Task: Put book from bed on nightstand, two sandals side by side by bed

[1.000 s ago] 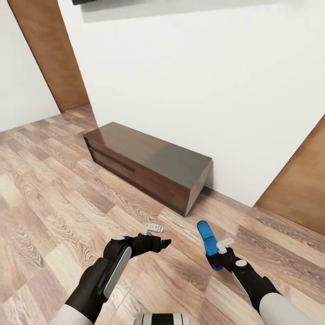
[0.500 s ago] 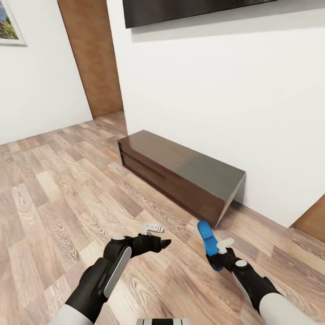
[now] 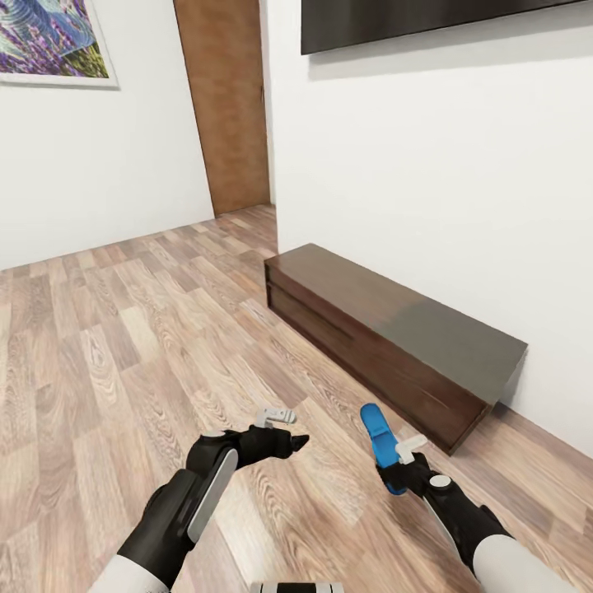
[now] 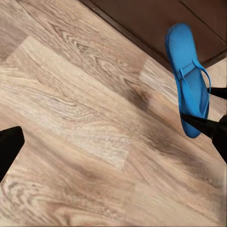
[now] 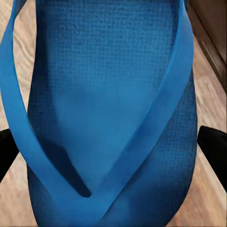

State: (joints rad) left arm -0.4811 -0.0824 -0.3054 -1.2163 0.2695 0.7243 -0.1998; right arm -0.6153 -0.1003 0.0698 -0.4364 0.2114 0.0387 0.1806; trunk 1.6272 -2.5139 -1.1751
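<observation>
Gripping a bright blue sandal (image 3: 381, 443) by its toe end, the right gripper (image 3: 399, 476) held it above the wood-plank floor (image 3: 107, 346), its fingers pressed against either edge of the sole. In the right wrist view the sandal (image 5: 111, 113) lay strap-side up, the Y-shaped thong running down to the toe post, with a dark fingertip (image 5: 213, 146) at each side. From the left wrist view the same sandal (image 4: 188, 78) hung over the floor (image 4: 80, 123) in front of the low dark cabinet (image 4: 156, 23), and the black fingers of the right gripper (image 4: 201, 124) closed on its lower end.

The left gripper (image 3: 290, 430) hovered empty over the planks, its fingers apart, both black, well apart from the sandal.

A long, low, glossy dark-brown cabinet (image 3: 395, 342) stood against the white wall (image 3: 428, 181), just beyond the held sandal. A dark flat panel (image 3: 412, 21) hung on that wall above it. To the left, a brown wooden door (image 3: 224, 99) stood beside the wall's corner, and a framed picture (image 3: 49, 41) hung on the further white wall.
</observation>
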